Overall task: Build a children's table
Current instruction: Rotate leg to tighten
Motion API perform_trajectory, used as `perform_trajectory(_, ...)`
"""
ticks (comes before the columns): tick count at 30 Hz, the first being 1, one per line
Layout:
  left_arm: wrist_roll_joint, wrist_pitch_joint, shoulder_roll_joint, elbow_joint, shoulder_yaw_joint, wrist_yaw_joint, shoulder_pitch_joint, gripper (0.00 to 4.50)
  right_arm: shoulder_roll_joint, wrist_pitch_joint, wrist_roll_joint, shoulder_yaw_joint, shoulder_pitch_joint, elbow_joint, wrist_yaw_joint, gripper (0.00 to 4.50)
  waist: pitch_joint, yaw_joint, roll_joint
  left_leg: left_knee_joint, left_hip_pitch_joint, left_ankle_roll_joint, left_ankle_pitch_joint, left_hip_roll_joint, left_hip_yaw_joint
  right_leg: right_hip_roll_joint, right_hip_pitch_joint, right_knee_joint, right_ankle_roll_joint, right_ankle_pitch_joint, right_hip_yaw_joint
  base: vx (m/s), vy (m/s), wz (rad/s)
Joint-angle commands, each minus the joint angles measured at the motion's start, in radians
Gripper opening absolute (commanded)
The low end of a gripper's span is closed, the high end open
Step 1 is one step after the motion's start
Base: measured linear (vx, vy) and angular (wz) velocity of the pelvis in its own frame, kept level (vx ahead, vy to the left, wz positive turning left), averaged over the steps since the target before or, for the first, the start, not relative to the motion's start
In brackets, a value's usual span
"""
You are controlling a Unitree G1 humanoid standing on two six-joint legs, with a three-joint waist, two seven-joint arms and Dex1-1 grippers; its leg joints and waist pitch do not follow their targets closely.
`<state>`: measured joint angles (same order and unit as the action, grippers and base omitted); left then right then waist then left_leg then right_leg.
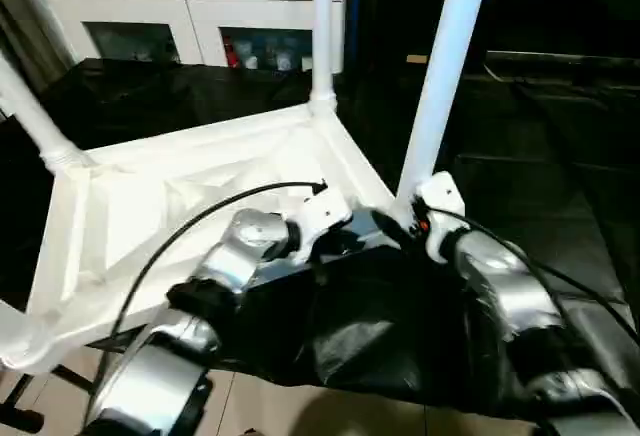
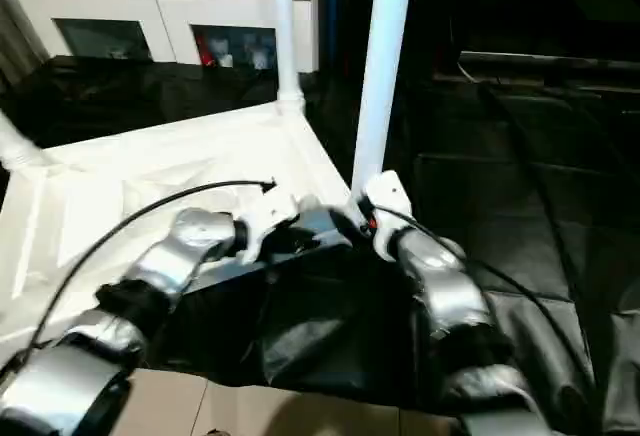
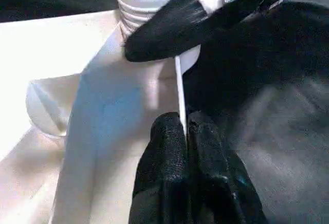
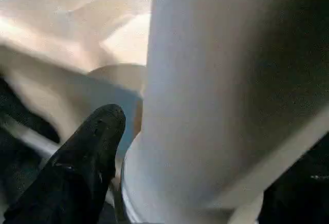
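Leg-fitting is the step: the children's table [image 1: 200,196] lies upside down on black sheeting [image 1: 400,336]. The left gripper [image 3: 184,131] pinches its rim at five o'clock (clenched tight); the right gripper [image 1: 405,224] brackets the near leg [image 1: 445,76], whether gripping I cannot tell. Next, seating that leg likely needs firm downward pressure.

The upturned children's table [image 2: 150,171] is seen on black sheeting [image 2: 520,216], 4 legs [image 2: 385,66] standing up, both grippers at its near corner.

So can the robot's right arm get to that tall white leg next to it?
Probably yes. The right tool is already at the base of the near leg, one finger beside it, and nothing stands between them.
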<state>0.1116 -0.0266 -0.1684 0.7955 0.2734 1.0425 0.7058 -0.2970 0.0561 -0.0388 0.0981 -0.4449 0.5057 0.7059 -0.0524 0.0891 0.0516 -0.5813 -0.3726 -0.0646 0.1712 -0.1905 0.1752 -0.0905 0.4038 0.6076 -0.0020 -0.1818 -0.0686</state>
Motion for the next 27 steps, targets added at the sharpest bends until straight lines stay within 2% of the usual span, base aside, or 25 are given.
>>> perform_trajectory(1,-0.033,-0.056,0.020,-0.050,0.029,0.072,-0.003,0.00,-0.005,-0.011,-0.005,0.053,0.008,-0.036,0.087,3.69,0.064,0.002,-0.017,0.063,0.006,0.078,0.245,-0.033,-0.005,-0.054,-0.056,-0.084,-0.226,-0.227,0.040,0.000,0.000,0.00)
perform_trajectory(5,-0.051,-0.061,-0.018,-0.062,0.022,0.147,-0.001,0.00,-0.093,0.003,-0.074,0.082,0.069,-0.150,0.287,3.69,0.064,0.009,-0.016,0.063,0.008,0.083,0.253,-0.037,-0.006,-0.054,-0.053,-0.083,-0.229,-0.228,0.041,0.000,0.000,0.00)
perform_trajectory(7,-0.058,-0.059,-0.030,-0.068,0.023,0.171,-0.001,0.00,-0.127,-0.015,-0.080,0.107,0.090,-0.180,0.341,3.69,0.065,0.017,-0.017,0.063,0.005,0.089,0.244,-0.039,-0.007,-0.055,-0.055,-0.079,-0.233,-0.212,0.041,0.000,0.000,0.00)
perform_trajectory(11,-0.067,-0.056,-0.045,-0.073,0.027,0.214,-0.003,0.00,-0.167,-0.002,-0.089,0.132,0.120,-0.219,0.423,3.69,0.063,0.024,-0.018,0.063,0.007,0.085,0.251,-0.038,-0.006,-0.057,-0.054,-0.083,-0.230,-0.240,0.041,0.000,0.000,0.00)
perform_trajectory(12,-0.069,-0.055,-0.049,-0.077,0.027,0.234,-0.005,0.00,-0.176,0.029,-0.102,0.134,0.130,-0.239,0.455,3.69,0.063,0.026,-0.016,0.064,0.006,0.084,0.251,-0.040,-0.007,-0.057,-0.053,-0.082,-0.228,-0.242,0.041,0.000,0.000,0.00)
perform_trajectory(13,-0.069,-0.054,-0.049,-0.077,0.027,0.236,-0.005,0.00,-0.176,0.031,-0.103,0.134,0.130,-0.240,0.456,3.42,0.063,0.025,-0.017,0.064,0.006,0.084,0.254,-0.040,-0.007,-0.056,-0.053,-0.082,-0.227,-0.244,0.041,0.000,0.000,0.00)
perform_trajectory(17,-0.072,-0.045,-0.055,-0.082,0.033,0.253,-0.008,0.00,-0.179,0.063,-0.120,0.133,0.136,-0.259,0.468,3.29,0.064,0.026,-0.017,0.065,0.006,0.077,0.252,-0.038,-0.008,-0.057,-0.053,-0.083,-0.224,-0.256,0.041,0.000,0.000,0.00)
perform_trajectory(19,-0.072,-0.042,-0.053,-0.087,0.036,0.256,-0.012,0.00,-0.177,0.068,-0.123,0.136,0.136,-0.263,0.467,2.98,0.064,0.026,-0.017,0.064,0.006,0.074,0.246,-0.038,-0.008,-0.057,-0.052,-0.082,-0.226,-0.247,0.041,0.000,0.000,0.00)
perform_trajectory(23,-0.067,-0.046,-0.039,-0.089,0.035,0.236,-0.016,0.00,-0.155,0.080,-0.135,0.129,0.136,-0.261,0.453,2.79,0.065,0.026,-0.017,0.064,0.006,0.074,0.246,-0.038,-0.007,-0.056,-0.052,-0.082,-0.228,-0.240,0.040,0.000,0.000,0.00)
perform_trajectory(27,-0.040,-0.030,0.004,-0.058,0.019,0.123,0.002,0.00,-0.098,0.109,-0.113,0.117,0.131,-0.243,0.367,2.74,0.062,0.024,-0.018,0.065,0.007,0.063,0.260,-0.037,-0.008,-0.057,-0.050,-0.086,-0.217,-0.282,0.040,0.000,0.000,0.00)
